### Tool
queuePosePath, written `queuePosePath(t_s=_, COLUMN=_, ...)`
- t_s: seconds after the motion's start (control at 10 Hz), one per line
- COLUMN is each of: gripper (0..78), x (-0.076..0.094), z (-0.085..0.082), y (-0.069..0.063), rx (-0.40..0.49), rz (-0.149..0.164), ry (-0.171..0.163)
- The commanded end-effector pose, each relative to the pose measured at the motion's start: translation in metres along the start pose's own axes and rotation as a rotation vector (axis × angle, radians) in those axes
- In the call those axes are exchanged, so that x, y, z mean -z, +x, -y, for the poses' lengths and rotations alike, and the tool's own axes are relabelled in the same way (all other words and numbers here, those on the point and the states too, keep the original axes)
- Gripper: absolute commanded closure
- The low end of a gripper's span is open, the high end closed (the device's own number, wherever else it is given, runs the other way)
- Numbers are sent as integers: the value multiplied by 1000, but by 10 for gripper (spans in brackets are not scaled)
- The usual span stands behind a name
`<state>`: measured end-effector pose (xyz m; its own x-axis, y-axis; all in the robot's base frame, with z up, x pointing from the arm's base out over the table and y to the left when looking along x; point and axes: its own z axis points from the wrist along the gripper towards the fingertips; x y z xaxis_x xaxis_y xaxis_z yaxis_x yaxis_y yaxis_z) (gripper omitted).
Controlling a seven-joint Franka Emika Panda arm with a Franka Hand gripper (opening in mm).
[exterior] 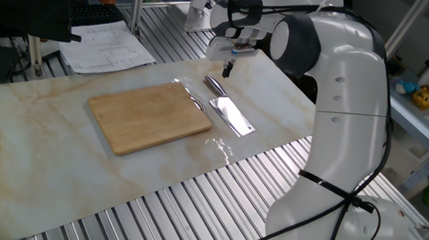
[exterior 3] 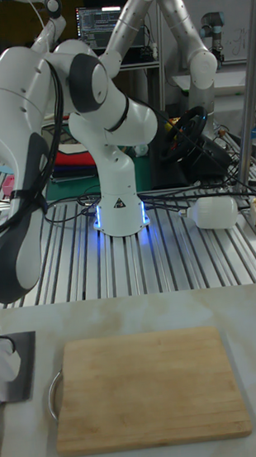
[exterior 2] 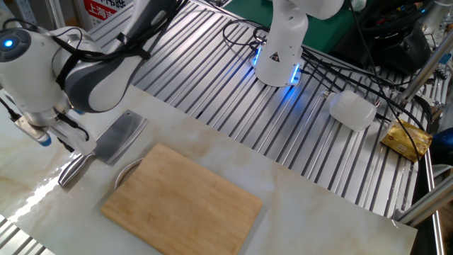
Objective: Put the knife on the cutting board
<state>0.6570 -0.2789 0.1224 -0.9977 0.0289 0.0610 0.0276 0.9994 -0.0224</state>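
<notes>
The knife [exterior: 231, 117] lies flat on the marble sheet just right of the cutting board [exterior: 148, 116], its short handle [exterior: 215, 85] pointing to the far side. It touches nothing but the sheet. My gripper [exterior: 229, 66] hangs in the air a little above and beyond the handle's end, closed, with nothing between its fingers. From the other side the knife [exterior 2: 120, 134] lies beside the board [exterior 2: 180, 205], and the gripper [exterior 2: 64, 142] floats above the handle [exterior 2: 71, 172]. In the tall view the board [exterior 3: 146, 389] fills the middle and the blade [exterior 3: 17, 379] shows at the left edge.
Papers [exterior: 108, 44] lie at the far left of the sheet. Behind the table stand the lit robot base [exterior 2: 282, 49], a white cylinder [exterior 2: 352, 110] and a yellow packet [exterior 2: 407, 139] on metal slats. My arm's large white body [exterior: 348, 105] towers at the right.
</notes>
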Motion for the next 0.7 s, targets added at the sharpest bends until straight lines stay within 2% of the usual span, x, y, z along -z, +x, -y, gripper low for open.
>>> queuePosePath(t_s=0.1, gripper=776, x=0, z=-13, y=3, rx=0, rz=6, ry=5)
queuePosePath(t_s=0.3, gripper=776, x=-1, z=-14, y=7, rx=18, rz=14, ry=27)
queuePosePath(t_s=0.4, gripper=776, x=-3, z=-14, y=9, rx=27, rz=31, ry=27)
queuePosePath(t_s=0.5, gripper=776, x=-3, z=-14, y=9, rx=28, rz=33, ry=27)
queuePosePath(t_s=0.6, gripper=776, x=-7, z=-13, y=10, rx=28, rz=54, ry=27)
queuePosePath(t_s=0.7, gripper=776, x=-9, z=-13, y=10, rx=26, rz=58, ry=29)
